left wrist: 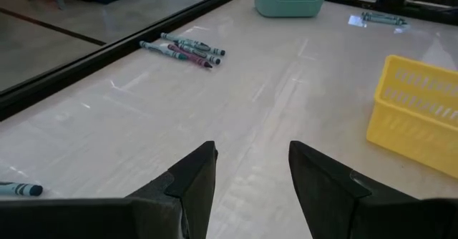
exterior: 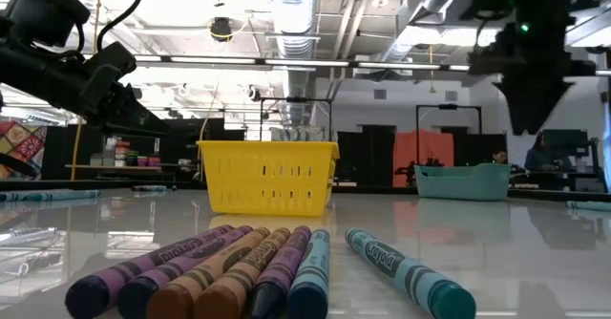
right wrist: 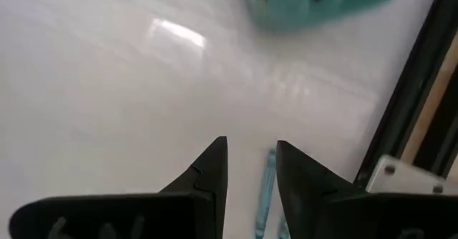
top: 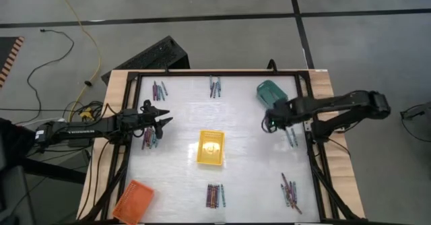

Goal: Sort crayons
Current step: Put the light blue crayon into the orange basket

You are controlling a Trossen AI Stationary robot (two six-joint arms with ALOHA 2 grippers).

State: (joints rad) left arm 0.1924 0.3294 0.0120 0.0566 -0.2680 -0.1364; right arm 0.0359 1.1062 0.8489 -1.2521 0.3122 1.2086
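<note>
**Sorting station: both grippers empty above the table**

Standing over the white table (top: 249, 178), the two dark arms reach in from opposite sides. The left gripper (top: 163, 116) sits at the left side, fingers spread apart with nothing between them; its wrist view shows bare table surface through the gap. A small cluster of crayons (top: 149, 139) lies just beside it, toward the near edge.

The right gripper (top: 270, 124) hangs at the right side, just beside the teal tray (top: 270, 91). Its fingers (right wrist: 207, 173) stand partly apart and hold nothing. One bluish crayon (right wrist: 266, 189) lies on the table below the gap, apart from the fingers, near the black frame rail (right wrist: 411, 96).

Crayons remain in scattered groups on the table: one at the far left (top: 159, 89), one at the far centre (top: 215, 87), one at the right edge (top: 291, 137), one at the near right (top: 291, 190), and one at the near centre (top: 215, 195). The low view shows that near group as purple, brown and blue-green sticks lying side by side.

The yellow basket (top: 211, 147) stands upright at the table's centre. The orange tray (top: 134, 200) rests at the near left corner, partly over the table edge. Both are empty; contents of the teal tray cannot be determined.
</note>
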